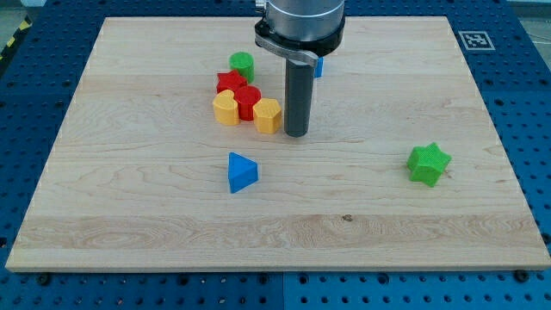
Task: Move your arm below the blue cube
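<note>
Near the surface's [129, 215] top edge, one blue cube [319, 66] peeks out behind my tip [295, 133]; two yellow blocks [226, 109] sit nearby.

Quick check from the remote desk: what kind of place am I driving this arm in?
Likely a robotics lab bench. A wooden board lies on a blue perforated table, with a printed marker tag at the board's corner. My tip stands just right of a yellow block among small plastic blocks.

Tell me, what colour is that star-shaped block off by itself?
Green star block, clear in the camera view.
</note>
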You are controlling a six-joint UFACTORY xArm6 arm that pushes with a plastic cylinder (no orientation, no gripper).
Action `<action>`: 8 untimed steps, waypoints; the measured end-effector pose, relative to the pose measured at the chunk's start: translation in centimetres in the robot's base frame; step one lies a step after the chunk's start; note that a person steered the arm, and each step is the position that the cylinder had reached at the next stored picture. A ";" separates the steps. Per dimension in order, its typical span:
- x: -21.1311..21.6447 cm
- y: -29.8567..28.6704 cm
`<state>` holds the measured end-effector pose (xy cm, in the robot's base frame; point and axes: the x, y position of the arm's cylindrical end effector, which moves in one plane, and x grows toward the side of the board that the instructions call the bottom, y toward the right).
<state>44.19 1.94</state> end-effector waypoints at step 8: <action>-2.3 6.8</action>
<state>41.87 8.79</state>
